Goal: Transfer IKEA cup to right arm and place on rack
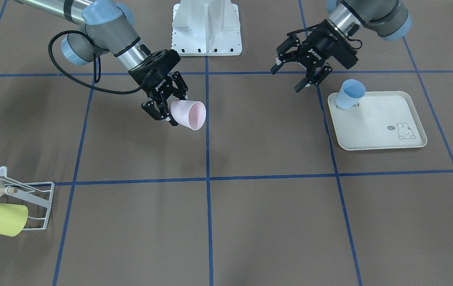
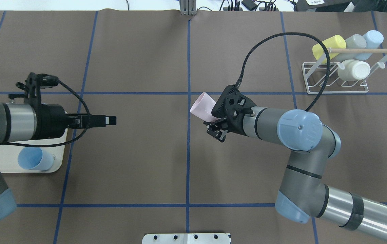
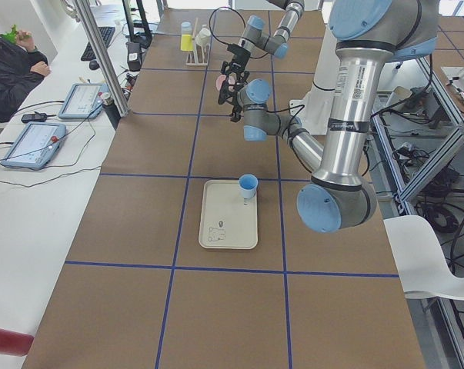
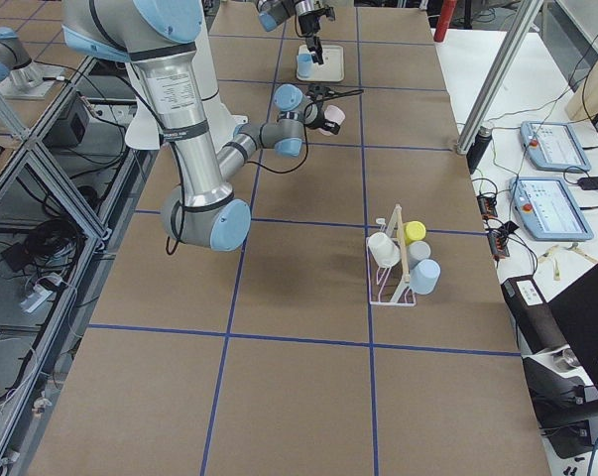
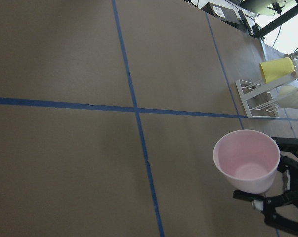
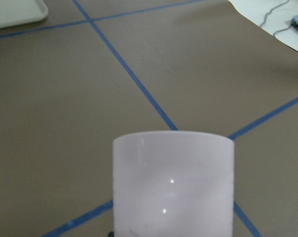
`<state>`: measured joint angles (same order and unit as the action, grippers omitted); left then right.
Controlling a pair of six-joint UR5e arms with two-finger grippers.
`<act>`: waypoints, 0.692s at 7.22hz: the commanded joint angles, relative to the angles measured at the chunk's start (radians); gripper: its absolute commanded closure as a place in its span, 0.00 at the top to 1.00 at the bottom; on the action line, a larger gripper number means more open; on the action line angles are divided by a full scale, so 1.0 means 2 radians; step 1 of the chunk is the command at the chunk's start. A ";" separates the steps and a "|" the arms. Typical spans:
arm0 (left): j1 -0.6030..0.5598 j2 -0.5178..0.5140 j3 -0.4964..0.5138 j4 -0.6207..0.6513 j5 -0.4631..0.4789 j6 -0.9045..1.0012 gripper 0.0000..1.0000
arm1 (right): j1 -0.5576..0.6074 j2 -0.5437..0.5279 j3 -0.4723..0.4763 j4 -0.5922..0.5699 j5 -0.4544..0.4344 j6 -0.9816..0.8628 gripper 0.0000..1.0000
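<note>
Currently my right gripper (image 1: 176, 111) pinches the pink cup (image 1: 192, 115) by its base; it may slip, or clip the crowded rack (image 2: 335, 88) at two o'clock. Left gripper (image 1: 286, 80) gapes empty.

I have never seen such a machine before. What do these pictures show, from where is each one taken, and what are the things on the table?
This is a robot with two arms at a table; each arm ends in a claw. Two pictures look down from above, two look along the table from its ends, and two come from cameras on the wrists. The right claw is shut on a pink cup, held sideways above the table. The left claw is open and empty, near a tray with a blue cup on it. A white rack carries other cups.
</note>
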<state>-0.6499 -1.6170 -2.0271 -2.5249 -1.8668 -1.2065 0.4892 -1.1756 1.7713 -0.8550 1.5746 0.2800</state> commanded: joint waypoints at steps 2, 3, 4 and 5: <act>-0.061 0.087 -0.020 -0.005 -0.018 0.111 1.00 | 0.060 -0.010 0.035 -0.103 -0.050 -0.034 0.00; -0.062 0.091 -0.020 -0.006 -0.021 0.112 1.00 | 0.083 -0.009 0.051 -0.150 -0.050 -0.131 0.00; -0.062 0.091 -0.020 -0.006 -0.021 0.112 1.00 | 0.101 -0.007 0.067 -0.201 -0.056 -0.243 0.00; -0.062 0.091 -0.020 -0.006 -0.021 0.111 1.00 | 0.117 -0.010 0.074 -0.226 -0.056 -0.289 0.00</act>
<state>-0.7726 -1.4384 -2.0662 -2.5367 -1.9076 -0.9871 0.6805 -1.1927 1.8935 -1.2224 1.4687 -0.1331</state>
